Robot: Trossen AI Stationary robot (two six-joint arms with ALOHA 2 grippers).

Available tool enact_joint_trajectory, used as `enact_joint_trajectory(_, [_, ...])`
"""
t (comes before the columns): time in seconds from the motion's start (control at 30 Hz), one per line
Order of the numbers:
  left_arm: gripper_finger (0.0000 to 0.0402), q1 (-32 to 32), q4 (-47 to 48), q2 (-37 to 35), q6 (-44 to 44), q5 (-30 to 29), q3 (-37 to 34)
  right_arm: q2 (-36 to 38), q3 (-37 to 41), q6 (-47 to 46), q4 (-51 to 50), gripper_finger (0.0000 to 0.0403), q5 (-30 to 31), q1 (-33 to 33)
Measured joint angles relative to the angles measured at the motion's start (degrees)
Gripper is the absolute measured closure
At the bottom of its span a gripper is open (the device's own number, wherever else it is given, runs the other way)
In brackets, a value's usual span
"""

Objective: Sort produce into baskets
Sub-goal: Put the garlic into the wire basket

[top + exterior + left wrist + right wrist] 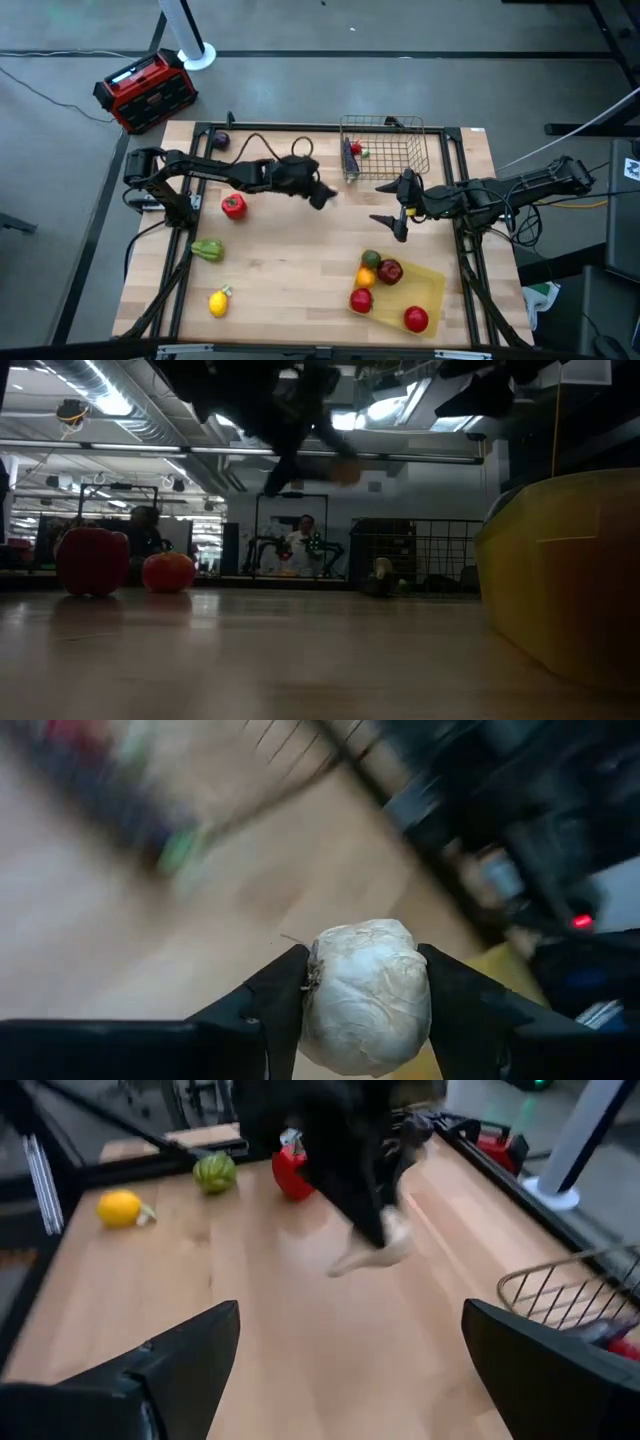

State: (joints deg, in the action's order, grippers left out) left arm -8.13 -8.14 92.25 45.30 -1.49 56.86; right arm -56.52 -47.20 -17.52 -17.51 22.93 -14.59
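Observation:
My left gripper hangs over the middle of the table, shut on a pale white garlic bulb. My right gripper waits open to its right, near the wire basket, which holds a red and a purple piece. On the table's left lie a red pepper, a green pepper, a lemon and a purple eggplant. The yellow tray at the near right holds red apples, an orange and a green piece. My left gripper pinches the garlic bulb by two opposite sides, one dark finger on each. The fingers come slanting down from the table's left. The garlic bulb is lifted clear of the table.
A red-and-black box stands on the floor beyond the far left corner. Black cables loop along the far edge. The middle and near middle of the wood carry nothing. A person sits far behind the table.

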Motion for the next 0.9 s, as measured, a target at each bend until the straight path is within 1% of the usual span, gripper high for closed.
enact_joint_trajectory(0.1, [0.0232, 0.53, -9.87, 0.0, -8.31, -1.04, 0.0, -0.96, -0.04, -6.36, 1.35, 0.0026, 0.36, -0.02])
enact_joint_trajectory(0.17, [0.0232, 1.35, -14.95, -0.04, -13.07, -2.32, 0.0, -2.01, -0.04, -9.01, 1.75, 0.0026, -0.02, 0.0])
enact_joint_trajectory(0.27, [0.0232, 2.82, -20.39, -0.04, -19.11, -4.49, 0.0, -4.19, -0.04, -9.49, 3.48, 0.0026, -0.2, 0.0])
enact_joint_trajectory(0.33, [0.0232, 3.87, -22.9, -0.04, -23.24, -5.24, 0.0, -5.61, -0.04, -9.32, 6.52, 0.0026, -0.79, -0.01])
enact_joint_trajectory(0.43, [0.0231, 5.38, -24.44, -0.04, -28.61, -5.29, 0.0, -7.13, -0.04, -9.27, 10.75, 0.0026, -1.57, -0.02])
enact_joint_trajectory(0.57, [0.0231, 7.24, -24.72, -0.05, -33.09, -5.29, 0.0, -7.54, -0.04, -9.07, 14.91, 0.0027, -1.59, -0.01])
enact_joint_trajectory(0.7, [0.0231, 8.71, -25.52, -0.04, -36.5, -5.34, 0.0, -7.55, -0.04, -9.06, 15.62, 0.0027, -1.68, 0.0])
enact_joint_trajectory(0.8, [0.0231, 9.43, -26.18, -0.04, -38.2, -5.34, 0.0, -7.95, -0.04, -9.13, 17.16, 0.0029, -3.55, 0.0])
enact_joint_trajectory(0.9, [0.0231, 10.01, -26.14, -0.04, -39.8, -5.42, 0.0, -8.62, 0.0, -9.2, 17.73, 0.0047, -4.1, 0.0])
